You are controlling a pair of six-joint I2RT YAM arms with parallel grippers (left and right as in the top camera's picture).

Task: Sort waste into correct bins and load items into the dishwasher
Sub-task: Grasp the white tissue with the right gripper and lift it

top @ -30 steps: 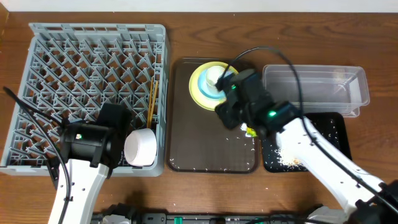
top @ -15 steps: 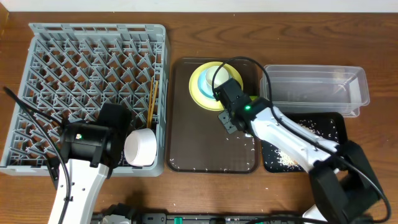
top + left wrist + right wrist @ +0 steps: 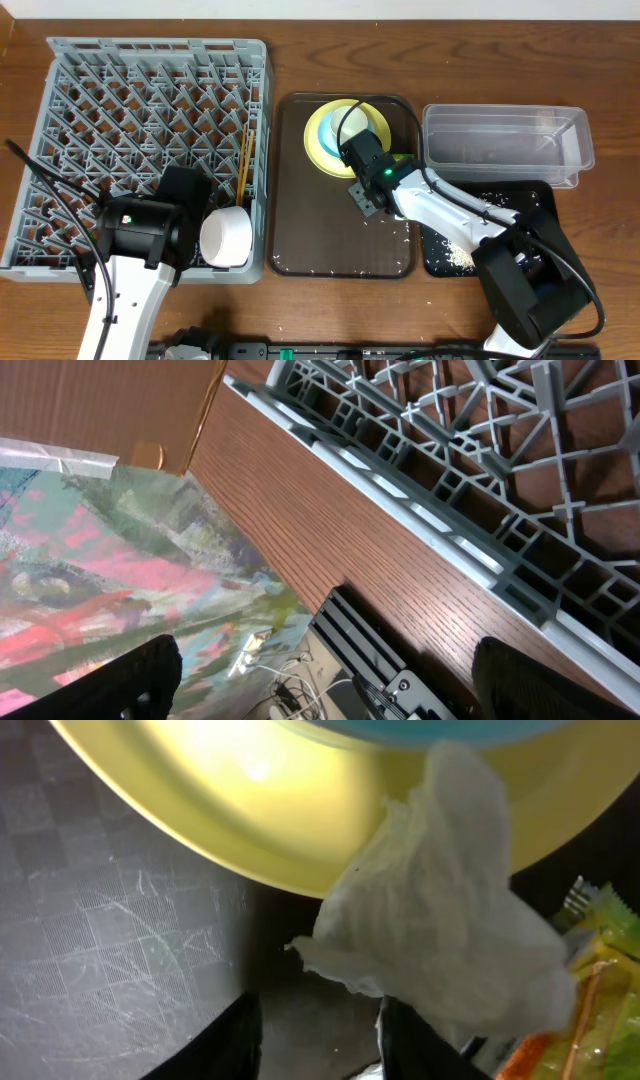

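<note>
— What sits nearest us?

— Our left gripper (image 3: 330, 678). Its jaws are spread wide with nothing between them, and it hangs over the near part of the dish rack (image 3: 520, 450). Inside the rack's near corner, beside that arm, we see the white cup (image 3: 225, 237).

— And on the other side, at the same depth?

— The black tray (image 3: 535, 200), with crumbs (image 3: 460, 255) heaped toward its near end. A few specks also dot the near edge of the brown serving tray (image 3: 330, 230).

— Where is our right gripper (image 3: 315, 1040)?

— Low over the brown tray, at the near rim of the yellow plate (image 3: 310, 145). Its fingers stand a narrow gap apart, and we see bare tray between them. The tissue (image 3: 440, 920) hangs off the plate's rim and overlaps one fingertip; we cannot tell whether it is pinched. The snack wrapper (image 3: 580, 990) lies just beside the tissue.

— Farther back?

— The light blue bowl (image 3: 345, 120) rests on the plate. The chopsticks (image 3: 245, 160) lie along the rack's edge nearest the brown tray. The clear tub (image 3: 500, 150) sits just behind the black tray.
</note>
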